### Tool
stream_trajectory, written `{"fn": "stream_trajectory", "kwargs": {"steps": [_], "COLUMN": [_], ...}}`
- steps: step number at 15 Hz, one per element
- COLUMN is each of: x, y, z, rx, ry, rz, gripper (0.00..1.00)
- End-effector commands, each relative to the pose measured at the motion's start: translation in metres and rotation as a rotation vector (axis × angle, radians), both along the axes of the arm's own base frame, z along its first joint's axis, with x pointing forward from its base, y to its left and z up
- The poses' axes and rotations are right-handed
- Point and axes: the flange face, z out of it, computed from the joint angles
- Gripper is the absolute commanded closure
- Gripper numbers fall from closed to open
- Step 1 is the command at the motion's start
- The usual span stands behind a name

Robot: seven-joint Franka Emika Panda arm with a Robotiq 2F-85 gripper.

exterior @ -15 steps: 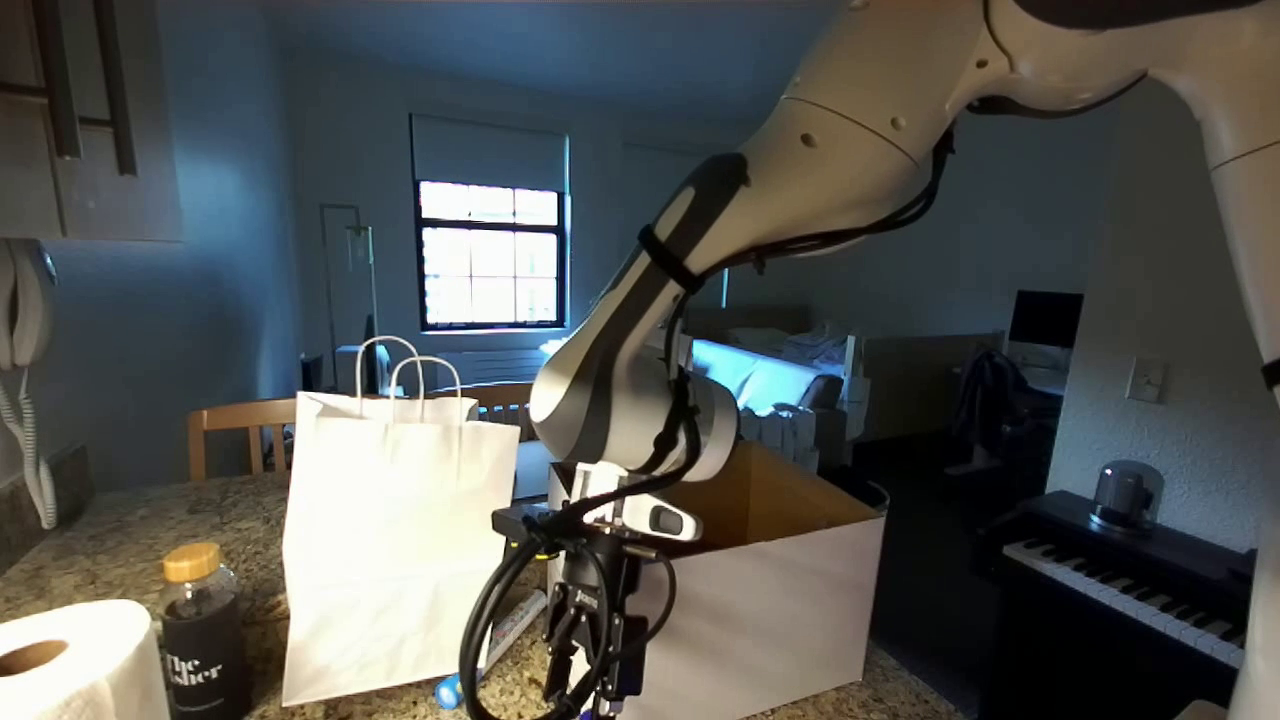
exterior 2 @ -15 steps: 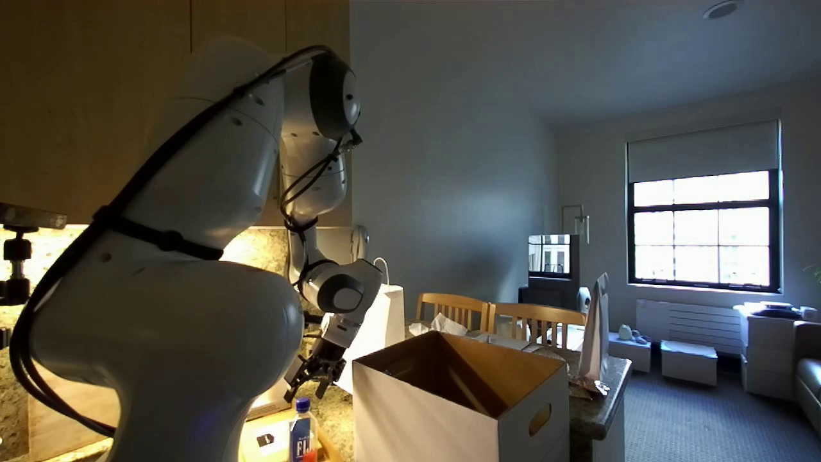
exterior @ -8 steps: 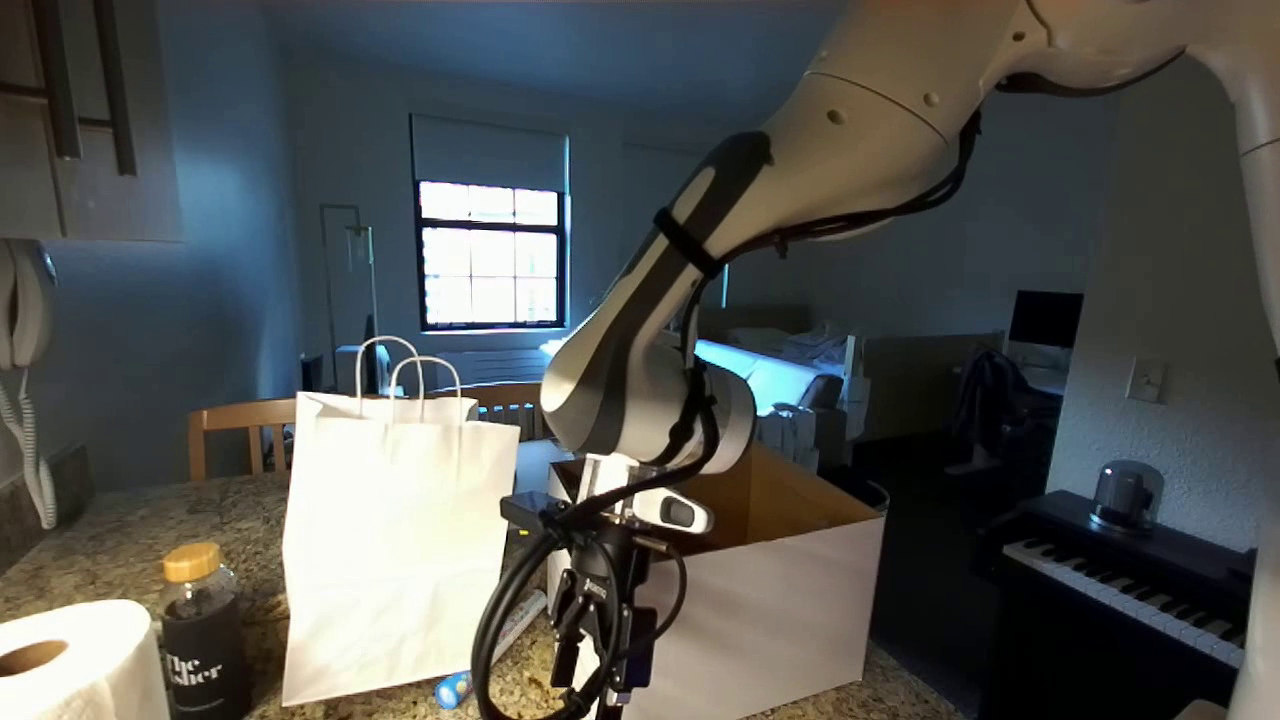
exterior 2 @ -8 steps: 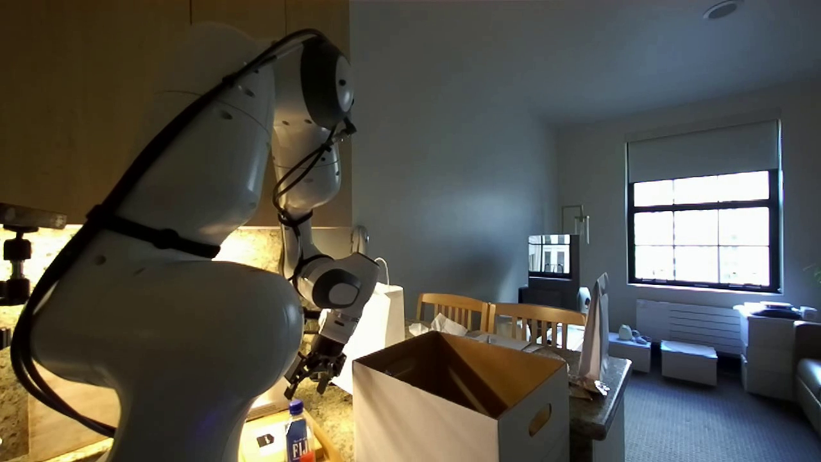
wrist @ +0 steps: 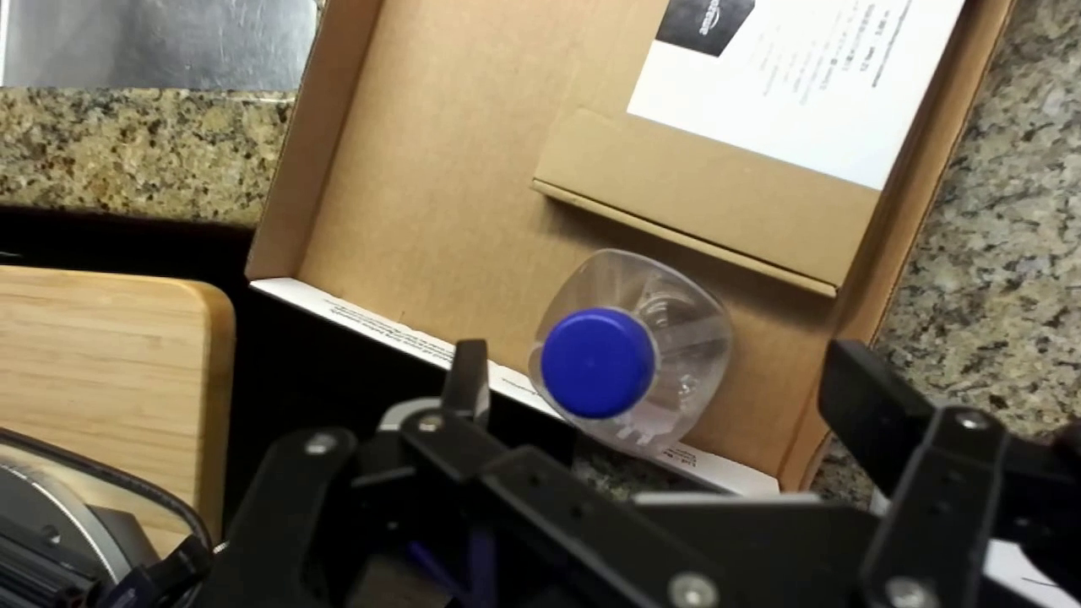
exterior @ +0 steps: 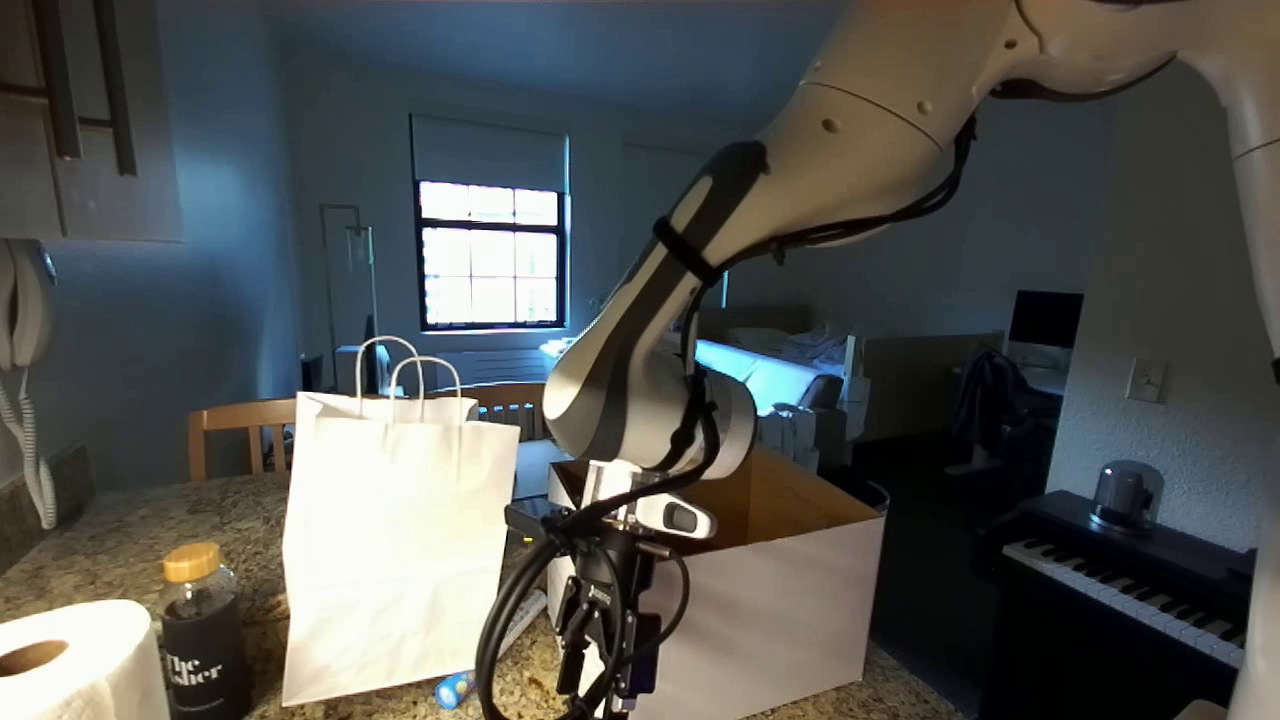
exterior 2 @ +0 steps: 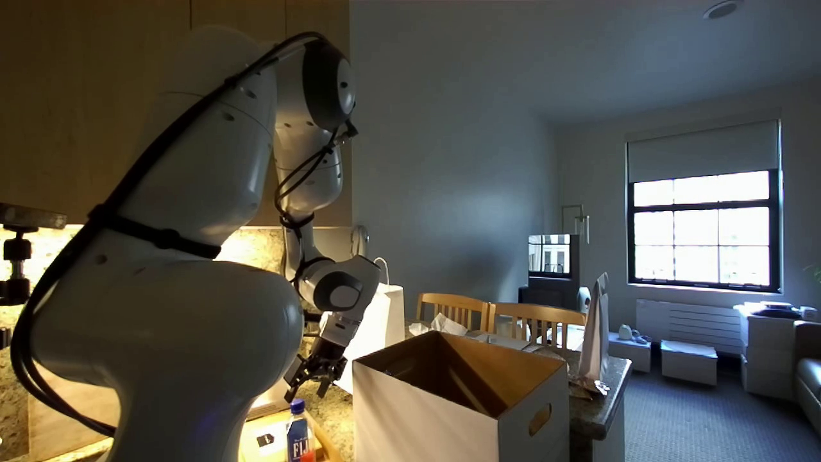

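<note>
In the wrist view my gripper (wrist: pixel 657 371) stands open, its fingers wide apart on either side of a clear bottle (wrist: pixel 688 371) with a blue cap, seen from above. Neither finger appears to touch it. The bottle is at the white-edged side of a shallow cardboard tray (wrist: pixel 439 169). A smaller flat cardboard box (wrist: pixel 701 194) with a white label lies in the tray beside it. In an exterior view the gripper (exterior 2: pixel 306 390) hangs just above the capped bottle (exterior 2: pixel 299 437), which leans slightly. Cables partly cover the gripper (exterior: pixel 603 693) in an exterior view, where the bottle is hidden.
A large open white box (exterior: pixel 770 620) stands close beside the gripper, with a white paper bag (exterior: pixel 395 560) near it. A dark bottle with a wooden lid (exterior: pixel 205 650) and a paper roll (exterior: pixel 80 670) are on the counter. A wooden board (wrist: pixel 110 363) lies beyond a dark gap.
The arm has risen slightly, then dipped a little, and the gripper has shifted slightly right in an exterior view. The bottle's cap sits a little farther left than before. The jaws have stayed open.
</note>
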Motion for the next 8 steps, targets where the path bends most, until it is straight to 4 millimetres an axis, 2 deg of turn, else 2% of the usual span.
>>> {"fn": "stream_trajectory", "kwargs": {"steps": [1,6,7,8], "x": [-0.0025,-0.0017,-0.0015,-0.0012], "y": [-0.0011,0.0016,0.0031,0.0036], "z": [-0.0056,-0.0126,-0.0137,-0.0151], "rx": [-0.022,-0.022,-0.023,-0.026], "ry": [0.031,0.049,0.053,0.059], "rz": [-0.021,-0.006,0.000,0.003], "gripper": [0.00,0.00,0.25,0.27]}}
